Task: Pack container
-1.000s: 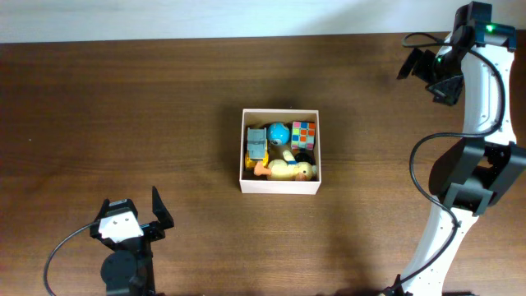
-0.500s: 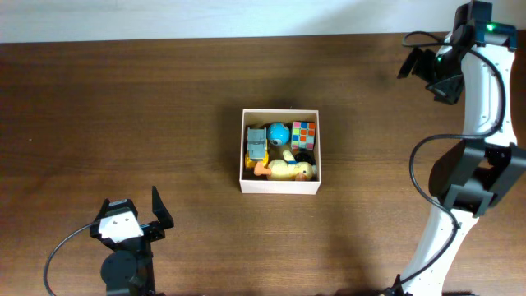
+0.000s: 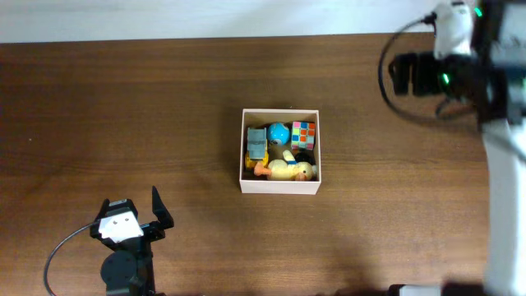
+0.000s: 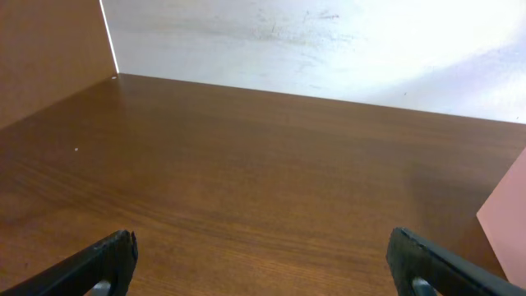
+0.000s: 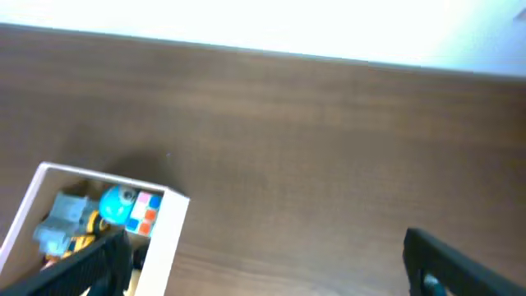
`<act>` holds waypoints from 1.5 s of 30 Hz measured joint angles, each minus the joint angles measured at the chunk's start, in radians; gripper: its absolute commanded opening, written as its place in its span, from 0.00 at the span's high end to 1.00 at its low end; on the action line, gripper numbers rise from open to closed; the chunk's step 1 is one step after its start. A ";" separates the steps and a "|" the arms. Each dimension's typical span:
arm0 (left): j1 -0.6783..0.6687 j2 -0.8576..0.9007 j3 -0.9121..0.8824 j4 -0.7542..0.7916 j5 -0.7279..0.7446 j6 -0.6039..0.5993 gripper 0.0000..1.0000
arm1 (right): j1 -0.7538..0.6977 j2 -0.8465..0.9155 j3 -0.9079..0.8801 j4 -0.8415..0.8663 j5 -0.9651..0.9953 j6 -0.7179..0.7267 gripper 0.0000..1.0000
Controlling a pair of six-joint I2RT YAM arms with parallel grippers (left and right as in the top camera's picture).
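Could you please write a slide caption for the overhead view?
Open cardboard box at the centre of a wooden table, packed with toys including a rubber duck and puzzle cube.

Overhead looks straight down; the oblique right wrist view shares its container (image 3: 279, 186).

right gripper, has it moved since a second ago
Yes. In the overhead view the right gripper has lifted higher above the table, while the container has stayed put.

White container (image 3: 279, 187) — multicoloured cube (image 3: 303, 135), blue ball (image 3: 278, 132), seemingly yellow duck (image 3: 289, 170)
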 measured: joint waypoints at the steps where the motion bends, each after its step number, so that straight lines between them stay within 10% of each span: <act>1: 0.000 0.000 0.000 0.000 0.000 0.000 0.01 | 0.000 -0.063 -0.069 0.039 -0.003 -0.008 0.01; 21: 0.000 -0.001 -0.003 0.000 0.000 0.003 0.01 | 0.148 -1.123 -1.459 0.813 -0.047 -0.173 0.01; 45: 0.000 -0.001 -0.003 0.000 0.000 0.003 0.01 | 0.049 -1.503 -1.787 0.871 0.016 -0.107 0.01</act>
